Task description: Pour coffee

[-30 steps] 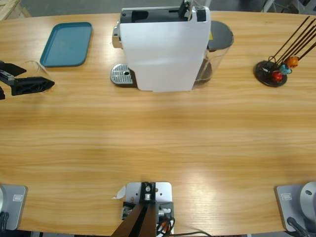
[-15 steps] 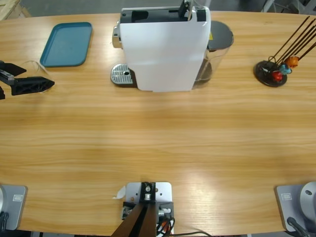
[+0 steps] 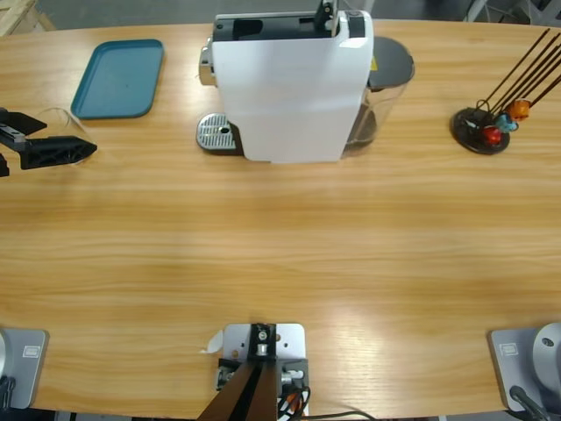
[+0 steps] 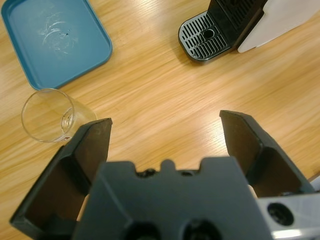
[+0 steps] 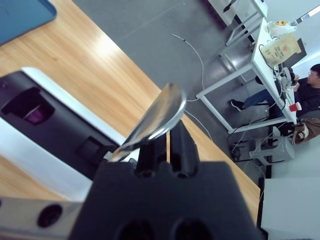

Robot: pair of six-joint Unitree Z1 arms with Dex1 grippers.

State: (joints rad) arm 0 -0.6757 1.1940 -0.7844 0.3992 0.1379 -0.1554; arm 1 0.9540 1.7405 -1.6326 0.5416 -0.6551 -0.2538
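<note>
No coffee shows in any view. A small clear glass tumbler (image 4: 47, 115) stands empty on the table just outside one jaw of my left gripper (image 4: 166, 121), which is open with nothing between its jaws. From above, the left gripper (image 3: 68, 133) sits at the table's left edge with the tumbler (image 3: 61, 115) faint beside it. My right gripper (image 5: 167, 142) is shut and pushing against the silver lever (image 5: 155, 117) on top of the white coffee machine (image 3: 289, 88). In the high view the right gripper (image 3: 330, 16) is out of sight.
A blue tray (image 3: 118, 77) lies at the back left, also in the left wrist view (image 4: 55, 40). The machine's drip grille (image 3: 217, 133) faces left. A capsule stand (image 3: 482, 127) with thin rods is at the right. A person sits at a desk far behind.
</note>
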